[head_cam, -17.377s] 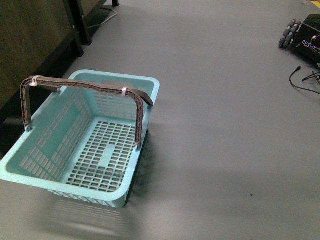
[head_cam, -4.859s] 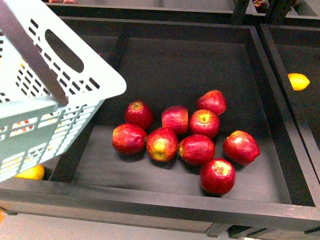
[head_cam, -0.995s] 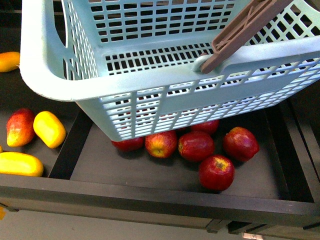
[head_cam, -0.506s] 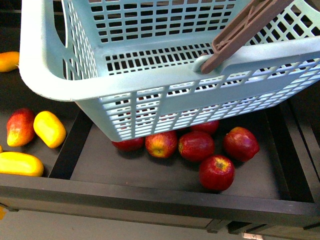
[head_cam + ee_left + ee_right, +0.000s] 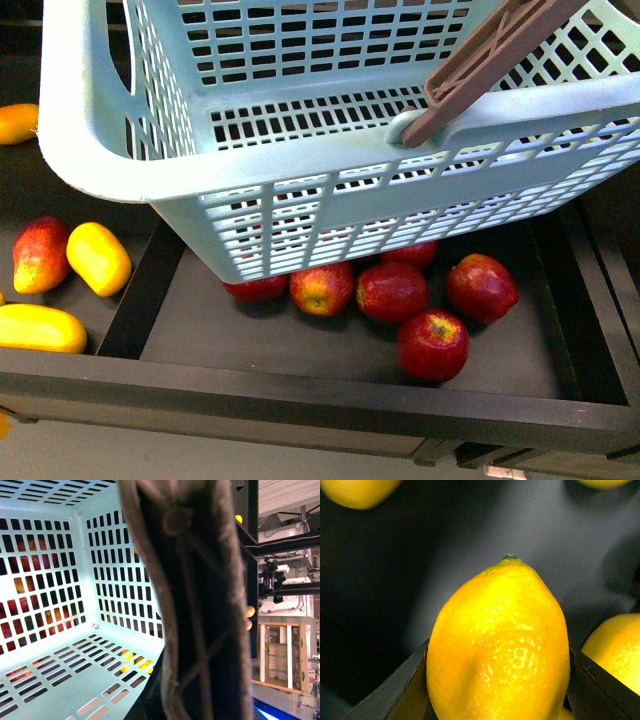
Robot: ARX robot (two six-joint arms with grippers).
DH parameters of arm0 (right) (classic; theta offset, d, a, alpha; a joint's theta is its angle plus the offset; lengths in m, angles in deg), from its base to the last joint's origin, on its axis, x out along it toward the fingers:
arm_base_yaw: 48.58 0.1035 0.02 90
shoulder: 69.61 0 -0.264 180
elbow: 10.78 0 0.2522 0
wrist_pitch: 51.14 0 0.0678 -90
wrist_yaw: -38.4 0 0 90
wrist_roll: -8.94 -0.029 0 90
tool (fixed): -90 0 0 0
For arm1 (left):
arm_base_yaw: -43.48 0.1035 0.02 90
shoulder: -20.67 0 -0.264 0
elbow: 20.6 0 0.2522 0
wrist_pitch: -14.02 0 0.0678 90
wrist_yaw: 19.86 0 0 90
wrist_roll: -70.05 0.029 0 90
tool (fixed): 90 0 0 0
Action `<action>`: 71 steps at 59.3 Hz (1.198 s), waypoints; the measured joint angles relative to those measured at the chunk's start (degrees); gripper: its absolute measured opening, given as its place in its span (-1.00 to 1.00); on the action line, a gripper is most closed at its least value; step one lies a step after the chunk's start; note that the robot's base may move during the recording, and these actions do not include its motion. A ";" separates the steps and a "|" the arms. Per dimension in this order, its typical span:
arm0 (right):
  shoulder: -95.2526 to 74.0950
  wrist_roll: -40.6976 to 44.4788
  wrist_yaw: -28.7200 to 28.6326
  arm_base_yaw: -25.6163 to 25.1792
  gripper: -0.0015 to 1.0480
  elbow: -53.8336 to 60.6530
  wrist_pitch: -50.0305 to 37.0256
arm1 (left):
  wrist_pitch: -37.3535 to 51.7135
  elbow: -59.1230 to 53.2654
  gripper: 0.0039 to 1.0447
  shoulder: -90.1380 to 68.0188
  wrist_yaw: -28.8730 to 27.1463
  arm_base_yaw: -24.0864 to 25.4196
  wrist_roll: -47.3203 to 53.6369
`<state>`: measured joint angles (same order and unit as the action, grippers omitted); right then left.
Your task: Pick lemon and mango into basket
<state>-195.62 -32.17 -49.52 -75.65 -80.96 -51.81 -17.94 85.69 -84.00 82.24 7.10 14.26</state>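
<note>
The aqua basket (image 5: 300,190) hangs tilted above the apple bin and fills the top of the front view, its brown handle (image 5: 480,60) at the upper right. My left gripper (image 5: 190,700) is shut on that handle (image 5: 190,605), which runs close across the left wrist view beside the basket's empty slotted inside (image 5: 60,630). My right gripper (image 5: 500,680) is shut on the lemon (image 5: 500,645), with a dark finger (image 5: 402,687) on each side, above a dark bin floor. The red and orange-yellow mango (image 5: 40,255) lies in the left bin. Neither arm shows in the front view.
Several red apples (image 5: 432,345) lie in the black middle bin (image 5: 300,400) under the basket. Plain yellow mangoes (image 5: 98,258) lie beside the red one. Other lemons (image 5: 615,650) lie around the held one. A black divider (image 5: 140,290) separates the bins.
Since earlier the basket has come across from the left to hang over the apple bin. Over the last second nothing has visibly moved.
</note>
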 joint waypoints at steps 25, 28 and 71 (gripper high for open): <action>39.74 9.22 -11.37 2.97 0.22 10.23 5.31 | 0.00 0.00 -0.92 0.00 -0.02 0.00 0.02; 43.39 9.20 -11.93 4.37 0.22 10.47 5.84 | 0.00 0.00 -0.92 0.00 -0.02 0.00 0.02; 55.41 9.49 -8.94 37.09 0.22 13.18 6.29 | 0.00 0.00 -0.92 0.00 -0.02 0.00 0.00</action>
<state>-140.22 -22.68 -58.46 -38.56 -67.78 -45.52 -17.94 85.69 -84.00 82.22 7.10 14.26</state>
